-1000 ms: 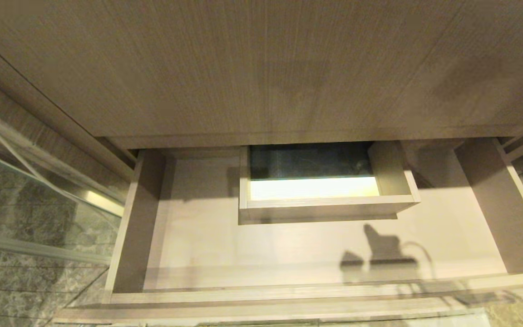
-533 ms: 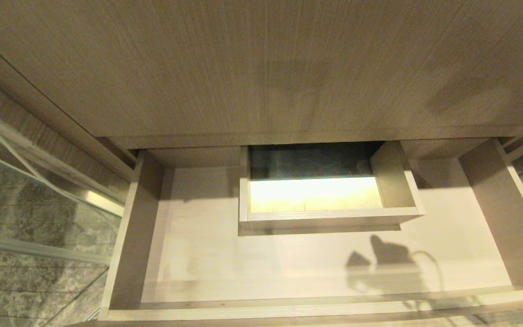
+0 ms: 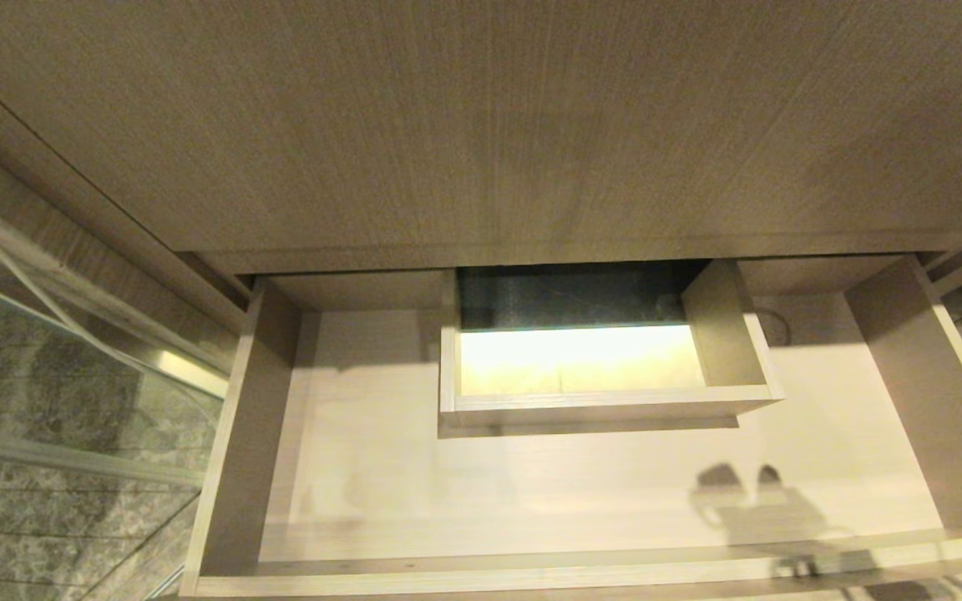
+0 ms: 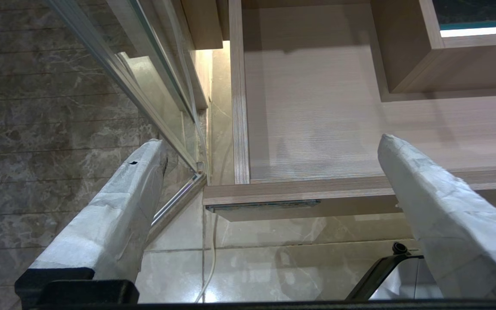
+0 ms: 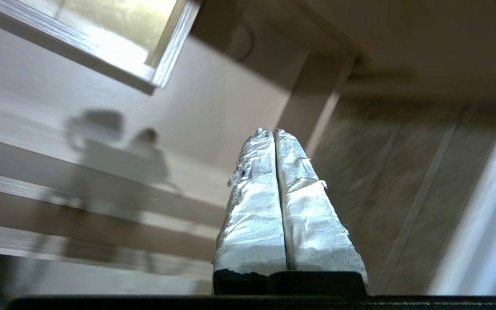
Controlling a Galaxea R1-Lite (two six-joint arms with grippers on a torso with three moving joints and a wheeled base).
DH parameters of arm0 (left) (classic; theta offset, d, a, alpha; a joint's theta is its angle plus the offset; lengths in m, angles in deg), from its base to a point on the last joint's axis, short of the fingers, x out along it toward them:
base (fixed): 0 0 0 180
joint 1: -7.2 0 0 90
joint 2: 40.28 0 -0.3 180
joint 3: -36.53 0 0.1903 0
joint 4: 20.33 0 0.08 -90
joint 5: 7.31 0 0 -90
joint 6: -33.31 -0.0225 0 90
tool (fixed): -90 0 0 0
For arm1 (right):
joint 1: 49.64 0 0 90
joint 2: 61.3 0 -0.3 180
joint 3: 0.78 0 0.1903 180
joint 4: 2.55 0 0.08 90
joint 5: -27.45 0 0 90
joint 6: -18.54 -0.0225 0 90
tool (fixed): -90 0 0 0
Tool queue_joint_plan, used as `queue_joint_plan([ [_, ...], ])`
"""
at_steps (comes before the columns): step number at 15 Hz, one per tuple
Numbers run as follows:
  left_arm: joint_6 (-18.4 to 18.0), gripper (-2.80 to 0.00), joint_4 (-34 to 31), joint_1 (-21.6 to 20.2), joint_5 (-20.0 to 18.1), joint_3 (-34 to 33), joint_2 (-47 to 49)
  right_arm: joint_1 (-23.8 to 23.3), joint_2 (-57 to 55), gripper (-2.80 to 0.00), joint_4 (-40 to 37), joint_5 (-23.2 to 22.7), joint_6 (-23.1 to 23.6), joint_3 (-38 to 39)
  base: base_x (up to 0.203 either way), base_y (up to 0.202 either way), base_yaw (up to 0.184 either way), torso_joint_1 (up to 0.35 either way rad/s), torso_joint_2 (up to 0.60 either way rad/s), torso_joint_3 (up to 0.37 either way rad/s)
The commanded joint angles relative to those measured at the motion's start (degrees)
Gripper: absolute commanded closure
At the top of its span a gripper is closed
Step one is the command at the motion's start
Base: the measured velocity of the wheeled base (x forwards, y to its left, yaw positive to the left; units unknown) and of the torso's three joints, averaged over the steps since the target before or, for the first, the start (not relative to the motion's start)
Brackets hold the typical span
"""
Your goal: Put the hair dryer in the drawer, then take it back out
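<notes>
Drawer (image 3: 531,492), pulled wide open under the tall wood-grain panel (image 3: 481,125), fills most of the head view; its near front rail is cut off by the lower edge there. Its pale floor is bare except for the boxed rectangular cut-out (image 3: 606,405) at the back, whose inside is lit yellow below and dark above. A blurred shadow lies on the floor toward the robot's right. No hair dryer shows in any view, so where it is cannot be told.

Neither arm appears in the head view. The left gripper (image 4: 269,142), seen from its wrist, hangs in front of the drawer's left front corner over the glossy floor tiles (image 4: 274,254), its wrapped fingers (image 4: 429,193) spread wide with nothing between them. The right gripper (image 5: 275,131) has its white-wrapped fingers (image 5: 252,202) pressed flat together, empty, above the drawer's right end; that view is smeared.
</notes>
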Motion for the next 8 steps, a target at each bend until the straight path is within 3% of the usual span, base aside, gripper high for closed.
queue_joint_plan([
  [1,-0.06,-2.8,-0.01,0.0,0.01,0.0,0.08,-0.38,4.96,0.0,1.18,0.36,-6.34,7.16,0.0,0.0,0.0,0.0,0.0,0.0],
  [4,0.02,-2.8,-0.01,0.0,0.01,0.0,0.0,-2.1,10.35,0.0,4.73,-0.02,-17.16,18.73,0.0,0.0,0.0,0.0,0.0,0.0],
  [8,-0.04,-2.8,-0.01,0.0,0.01,0.0,0.0,-2.95,23.69,0.0,6.21,-0.87,-19.69,31.28,0.0,0.0,0.0,0.0,0.0,0.0],
])
